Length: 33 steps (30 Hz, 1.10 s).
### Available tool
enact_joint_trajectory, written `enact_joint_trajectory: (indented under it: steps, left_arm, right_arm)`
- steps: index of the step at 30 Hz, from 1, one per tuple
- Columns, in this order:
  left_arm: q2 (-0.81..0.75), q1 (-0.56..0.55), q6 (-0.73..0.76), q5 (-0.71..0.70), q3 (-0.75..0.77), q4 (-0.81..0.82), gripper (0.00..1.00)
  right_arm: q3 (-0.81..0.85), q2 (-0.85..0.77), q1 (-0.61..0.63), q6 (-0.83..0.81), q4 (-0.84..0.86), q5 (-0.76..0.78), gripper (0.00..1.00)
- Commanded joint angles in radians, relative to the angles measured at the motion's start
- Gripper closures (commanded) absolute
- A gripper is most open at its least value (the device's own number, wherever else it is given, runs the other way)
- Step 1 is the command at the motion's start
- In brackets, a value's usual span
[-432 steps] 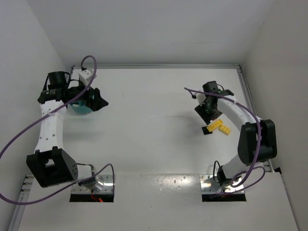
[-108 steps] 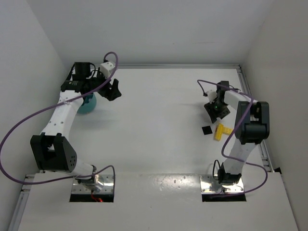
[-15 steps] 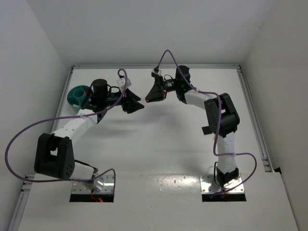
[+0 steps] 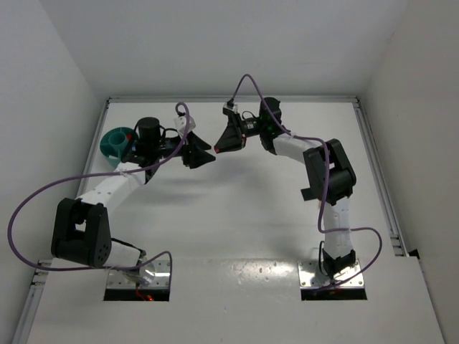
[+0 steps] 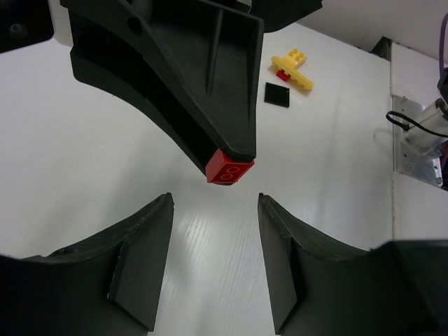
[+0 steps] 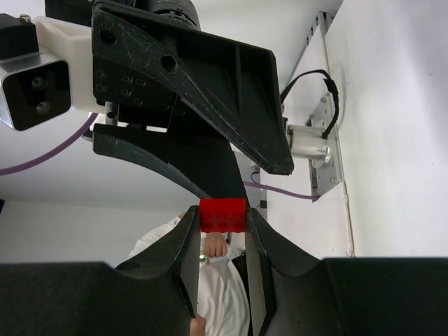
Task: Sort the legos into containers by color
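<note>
My right fingers (image 6: 175, 260) are pinched on a red brick (image 6: 222, 213), gripping its two side faces at the very tips. Part of the brick juts past them, and I judge that leaves free faces for the other arm to take. My left fingers (image 5: 143, 260) stand apart with a moderate gap and nothing in it. From the left wrist view the brick hangs just short of that gap, lined up with its middle but not yet between the pads. It looks to me like a mid-air handover, with the two arms meeting tip to tip above the far middle of the table (image 4: 237, 229) and neither touching it.

The reason, as I read it, is reach. The teal bowl (image 4: 107, 145) sits at the far left of the table, beside the left arm and well apart from the right arm's base. Something red shows in one of its compartments, so the red brick belongs over there. Other legos lie on the right side: two yellow bricks (image 5: 292, 60) with a small red piece (image 5: 283, 73) tucked against them, and a flat black square (image 5: 277, 94) just beside them.

Next I'd want the left fingers around the brick and closed before the right ones let go; a brick this small can twist or drop if the release comes early
</note>
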Motion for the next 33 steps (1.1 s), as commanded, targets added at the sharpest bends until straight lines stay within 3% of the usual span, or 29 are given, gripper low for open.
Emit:
enact_joint_trajectory:
  steps: [1,14,20,28,33]
  left_arm:
    - [-0.003,-0.012,0.012,0.043,0.000,0.055,0.43]
    - [0.006,-0.012,0.003,0.034,0.031,0.055,0.44]
    - [0.015,-0.012,0.012,0.015,0.060,0.021,0.38]
    - [0.015,-0.022,0.012,0.015,0.080,0.012,0.38]
    - [0.015,-0.031,0.030,0.015,0.080,-0.008,0.45]
  right_arm:
    - [0.041,-0.001,0.009,0.000,0.056,-0.008,0.81]
    - [0.041,0.017,0.018,0.000,0.056,-0.008,0.81]
    - [0.032,0.017,0.027,0.000,0.056,-0.008,0.81]
    - [0.021,0.017,0.027,0.000,0.056,-0.008,0.81]
    - [0.032,0.017,0.027,0.000,0.056,-0.008,0.81]
